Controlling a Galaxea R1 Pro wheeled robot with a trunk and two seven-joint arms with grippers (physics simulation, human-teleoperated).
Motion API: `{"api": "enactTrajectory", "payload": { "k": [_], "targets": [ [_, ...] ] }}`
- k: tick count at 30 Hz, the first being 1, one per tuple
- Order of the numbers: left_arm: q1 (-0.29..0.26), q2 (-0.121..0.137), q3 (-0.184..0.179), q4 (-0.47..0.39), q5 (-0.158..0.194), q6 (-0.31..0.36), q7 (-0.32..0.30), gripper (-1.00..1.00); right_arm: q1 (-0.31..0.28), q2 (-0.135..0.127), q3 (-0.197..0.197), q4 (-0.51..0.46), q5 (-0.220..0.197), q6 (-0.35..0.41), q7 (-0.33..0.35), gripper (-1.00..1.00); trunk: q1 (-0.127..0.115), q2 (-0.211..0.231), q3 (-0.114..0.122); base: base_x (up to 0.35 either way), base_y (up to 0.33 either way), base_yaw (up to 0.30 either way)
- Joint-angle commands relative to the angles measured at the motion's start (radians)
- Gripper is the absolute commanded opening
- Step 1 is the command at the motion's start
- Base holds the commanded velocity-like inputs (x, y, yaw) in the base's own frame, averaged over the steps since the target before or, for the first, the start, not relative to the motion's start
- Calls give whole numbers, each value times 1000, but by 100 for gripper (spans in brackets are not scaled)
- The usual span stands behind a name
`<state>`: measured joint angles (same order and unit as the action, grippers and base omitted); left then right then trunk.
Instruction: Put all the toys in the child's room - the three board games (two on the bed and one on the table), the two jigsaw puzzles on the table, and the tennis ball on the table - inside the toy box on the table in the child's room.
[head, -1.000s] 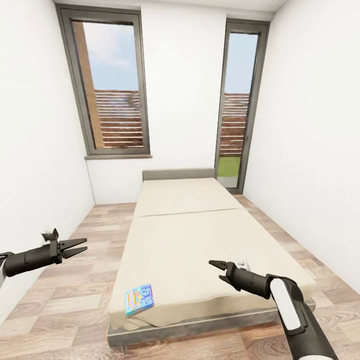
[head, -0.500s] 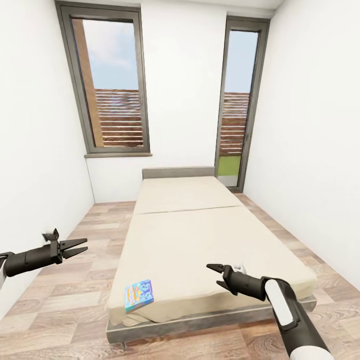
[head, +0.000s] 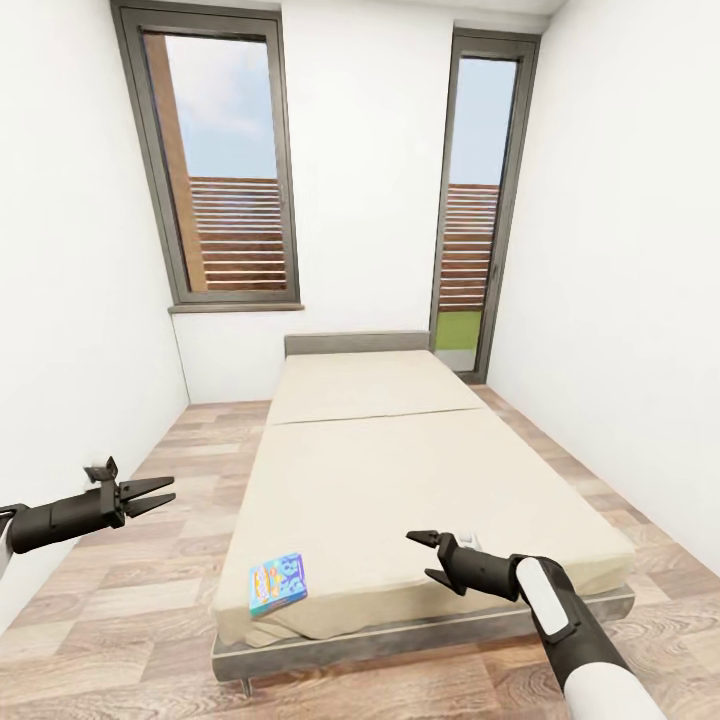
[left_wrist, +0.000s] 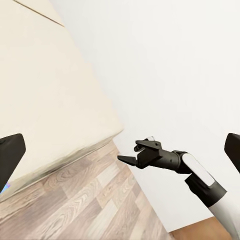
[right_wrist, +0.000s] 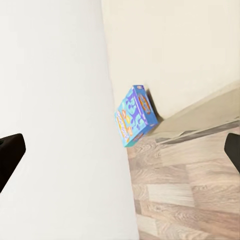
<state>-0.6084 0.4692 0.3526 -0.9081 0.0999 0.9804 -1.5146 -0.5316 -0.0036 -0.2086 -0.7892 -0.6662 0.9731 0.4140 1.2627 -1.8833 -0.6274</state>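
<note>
Child's room, head view: white walls, two tall grey-framed windows at the far end, wood-plank floor either side. The bed runs lengthwise down the middle, plain beige mattress on a grey frame, foot end nearest the robot.

One board game lies flat on the mattress at the near corner on the robot's left side, just inside the edge, slightly skewed to the frame. Blue box w/ cartoon print; right wrist view shows it close to the mattress edge above the floor. A second game isn't identifiable on the bed from these views.

Left tool hangs over the floor beside the bed, well apart from the game, fingers spread, nothing between them. Right tool sits over the foot of the mattress, to the right of the game and apart from it, prongs parted, empty; left wrist view shows it the same way.

Judgement: game looks light, stiff, smooth-faced cardboard, likely to slide on fabric rather than crush. Lying flat, it offers little to pinch from above; best hold is probably across the short sides, or at the edge nearest the mattress rim. Soft bedding may let a finger dig under.
</note>
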Motion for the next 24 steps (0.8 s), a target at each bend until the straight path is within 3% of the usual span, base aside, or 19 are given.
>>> {"api": "enactTrajectory", "payload": {
  "k": [1,24],
  "targets": [
    [-1,0,0,0,1,11,-4,100,-1,0,-3,1,8,5,9,100,0,-1,-1,0,0,0],
    [-1,-1,3,0,4,9,-4,100,-2,11,-2,1,10,2,10,100,0,-1,-1,-7,57,0]
  ]
}}
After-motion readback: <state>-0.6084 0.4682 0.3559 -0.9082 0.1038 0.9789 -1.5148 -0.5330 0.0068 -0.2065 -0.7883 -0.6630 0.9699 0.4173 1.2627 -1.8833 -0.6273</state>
